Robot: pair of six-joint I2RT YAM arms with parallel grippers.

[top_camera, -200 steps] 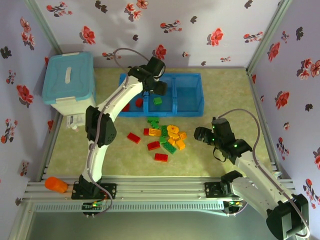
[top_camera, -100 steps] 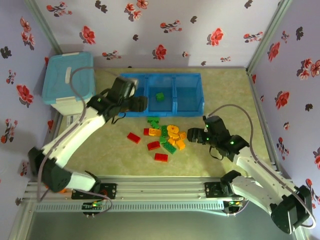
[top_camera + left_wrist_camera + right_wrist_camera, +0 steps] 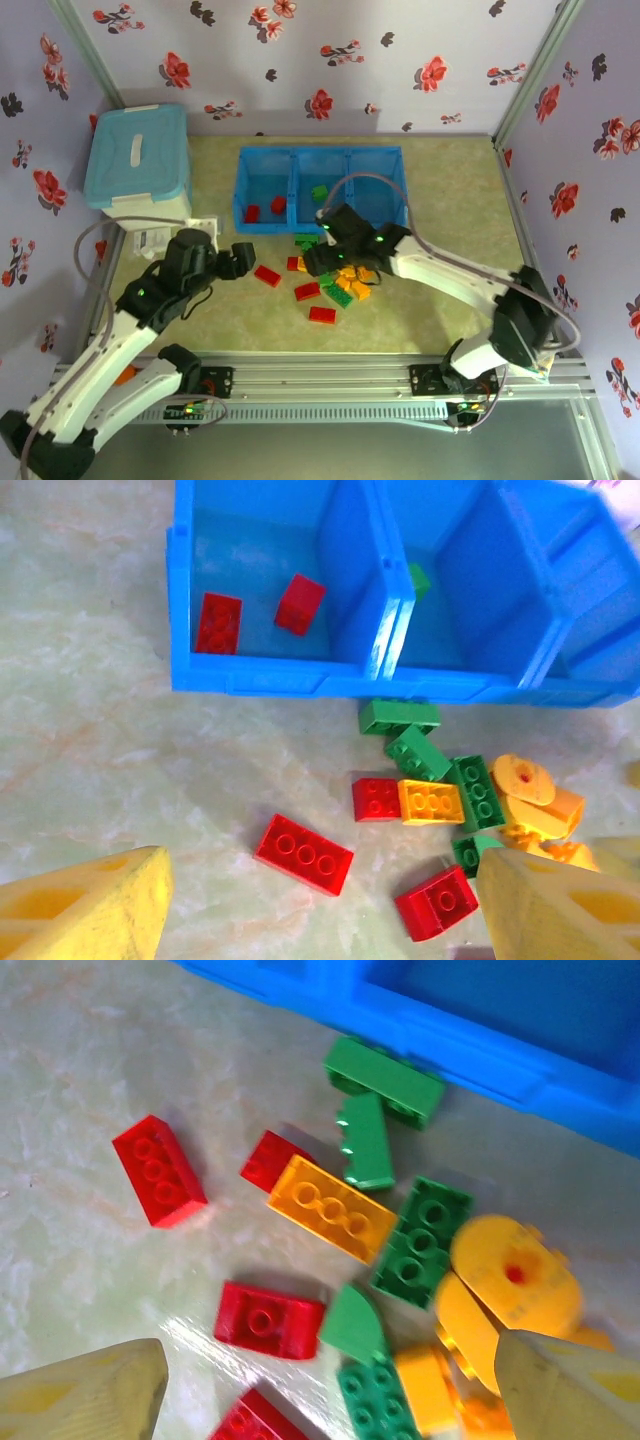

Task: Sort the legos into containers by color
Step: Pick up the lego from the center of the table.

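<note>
Right gripper [image 3: 325,1390], jaws wide and empty, hovers above the legos [image 3: 425,1240]. Straddle the orange brick [image 3: 330,1210] at its twelve o'clock, seemingly least crowded; left gripper [image 3: 320,905] equally wide, empty.

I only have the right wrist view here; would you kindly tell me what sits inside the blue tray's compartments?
Observer: The left compartment holds two red bricks.
Operator: Thank you. And the middle one?
Observer: A single green brick lies in it.
Operator: Where is the other arm at the moment?
Observer: The left hand is open, just left of the loose red brick beside the pile.
</note>
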